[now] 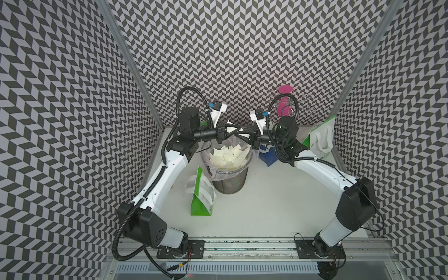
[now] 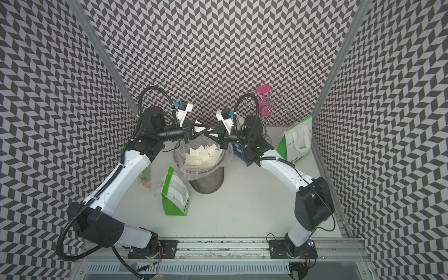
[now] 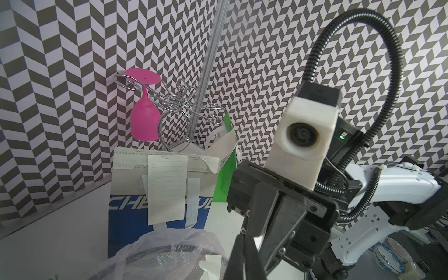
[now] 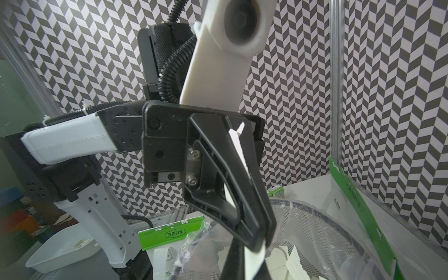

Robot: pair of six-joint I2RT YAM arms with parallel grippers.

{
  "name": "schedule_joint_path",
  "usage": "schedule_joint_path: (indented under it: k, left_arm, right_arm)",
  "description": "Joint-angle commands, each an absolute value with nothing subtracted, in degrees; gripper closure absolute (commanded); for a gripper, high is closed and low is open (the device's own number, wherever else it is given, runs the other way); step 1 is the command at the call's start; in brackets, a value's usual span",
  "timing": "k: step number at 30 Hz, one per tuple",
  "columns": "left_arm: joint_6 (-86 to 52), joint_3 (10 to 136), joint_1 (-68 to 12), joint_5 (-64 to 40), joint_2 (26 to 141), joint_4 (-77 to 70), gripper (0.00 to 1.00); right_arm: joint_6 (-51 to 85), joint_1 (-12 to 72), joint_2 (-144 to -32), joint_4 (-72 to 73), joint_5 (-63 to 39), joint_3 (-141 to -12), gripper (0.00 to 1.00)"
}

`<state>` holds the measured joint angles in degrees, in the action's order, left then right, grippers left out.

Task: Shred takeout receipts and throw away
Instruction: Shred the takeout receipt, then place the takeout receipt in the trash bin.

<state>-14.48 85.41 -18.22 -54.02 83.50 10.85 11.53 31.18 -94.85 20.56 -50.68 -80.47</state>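
A green bag (image 1: 200, 206) sits on the counter (image 1: 266, 206) beside the lined mesh bin (image 1: 230, 181), which is heaped with white scraps (image 1: 228, 157). Above its far rim, the left tool (image 4: 260, 238) and right tool (image 3: 254, 230) both pinch one receipt strip (image 4: 238, 145). Only the left wrist view shows a whole receipt (image 3: 167, 189) on the blue bag (image 3: 131, 218) behind.

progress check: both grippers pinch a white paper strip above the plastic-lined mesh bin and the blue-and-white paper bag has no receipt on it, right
No: the left wrist view shows a lined white receipt on the blue-and-white paper bag; the left gripper and right gripper pinch the white paper strip above the plastic-lined mesh bin.
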Motion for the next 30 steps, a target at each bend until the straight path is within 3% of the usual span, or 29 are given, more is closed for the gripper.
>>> schedule_joint_path:
  k: [1, 7, 14, 23, 30]
  left_arm:
    - [-15.3, 85.6, -18.9, -53.8, 82.4, 13.3, 1.00]
    - [-16.0, 87.2, -19.3, -48.6, 83.2, 21.2, 1.00]
    - [-19.8, 84.9, -20.8, -46.8, 80.6, 20.9, 1.00]
    - [-15.2, 85.1, -20.8, -43.4, 78.8, 27.9, 1.00]
    - [-10.4, 84.5, -20.7, -39.0, 80.4, 33.1, 1.00]
  right_arm:
    - [4.6, 32.9, -92.4, 18.9, -41.7, -81.5, 1.00]
    - [-13.5, 38.8, -87.0, 17.2, -14.0, -78.9, 1.00]
    - [-23.6, 42.5, -85.9, 20.5, 3.9, -77.8, 1.00]
    - [-19.5, 40.7, -84.6, 17.9, 4.2, -75.8, 1.00]
    - [-18.2, 39.3, -82.9, 13.8, -9.8, -73.0, 1.00]
